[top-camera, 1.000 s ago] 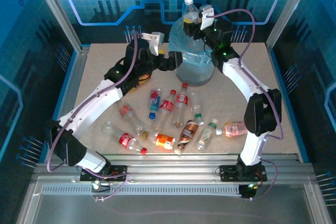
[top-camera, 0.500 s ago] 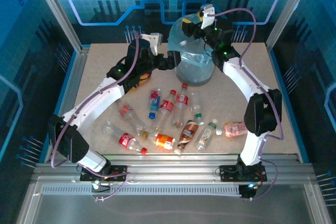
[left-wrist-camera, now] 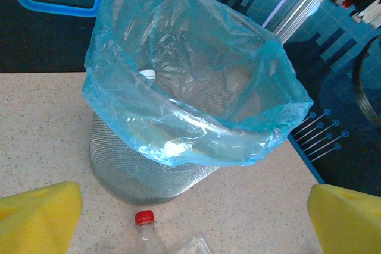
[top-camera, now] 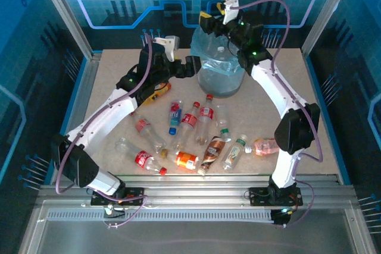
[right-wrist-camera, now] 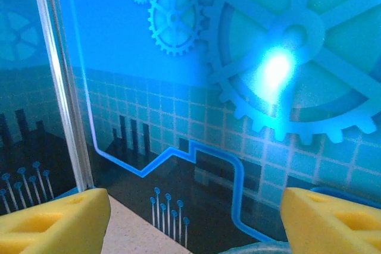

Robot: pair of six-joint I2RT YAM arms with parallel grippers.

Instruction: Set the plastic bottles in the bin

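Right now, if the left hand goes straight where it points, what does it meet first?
Probably the bin, its mesh wall dead ahead of the open left hand. A red-capped bottle lies nearer and lower; depth unclear, it could touch first.

place: robot lab cell | evidence: aluminium frame posts [top-camera: 64, 16], blue wall panels [right-wrist-camera: 178, 117] printed with gears and circuits, speckled table [top-camera: 297, 69]

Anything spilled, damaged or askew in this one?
Nothing damaged or spilled. The bin stands upright, its blue bag sagging unevenly over the rim. The plastic bottles on the table lie scattered on their sides, awaiting pickup.
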